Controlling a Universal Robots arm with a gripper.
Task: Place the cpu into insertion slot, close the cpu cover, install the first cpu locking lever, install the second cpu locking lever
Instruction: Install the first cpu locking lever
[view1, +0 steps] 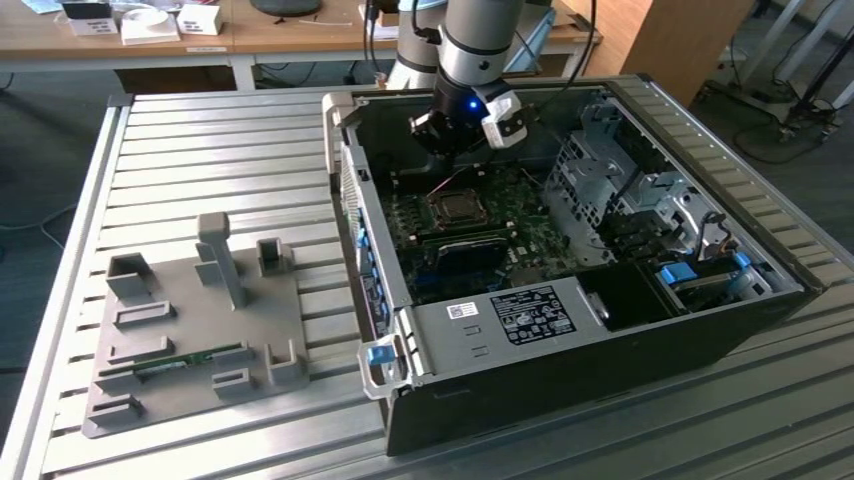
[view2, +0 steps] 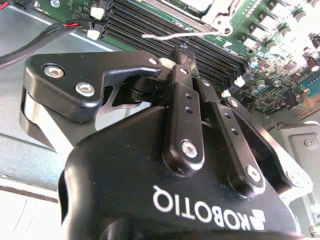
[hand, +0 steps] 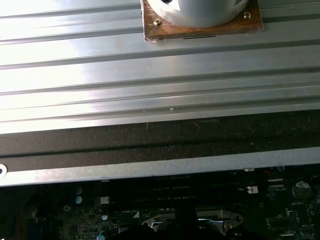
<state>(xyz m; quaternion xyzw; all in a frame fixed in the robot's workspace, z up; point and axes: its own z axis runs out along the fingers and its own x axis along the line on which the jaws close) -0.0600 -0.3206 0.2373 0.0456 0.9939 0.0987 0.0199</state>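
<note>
An open computer case (view1: 747, 335) is laid on a slatted metal table (view1: 200, 150). The gripper (view1: 450, 150) is held inside it, above the green motherboard (view1: 534, 235). The insertion slot (view1: 458, 207) is seen at six o'clock from the gripper, apart from it. A black-labelled grey box (view1: 527, 313) is set at six o'clock from the slot, and a grey fixture plate (view1: 187, 335) at nine o'clock from the case.

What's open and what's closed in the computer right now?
computer case, open, side panel off.
gripper, shut, holding nothing.
cpu cover, lying flat on the insertion slot.
locking lever, wire sticking out over the memory slots.
</note>
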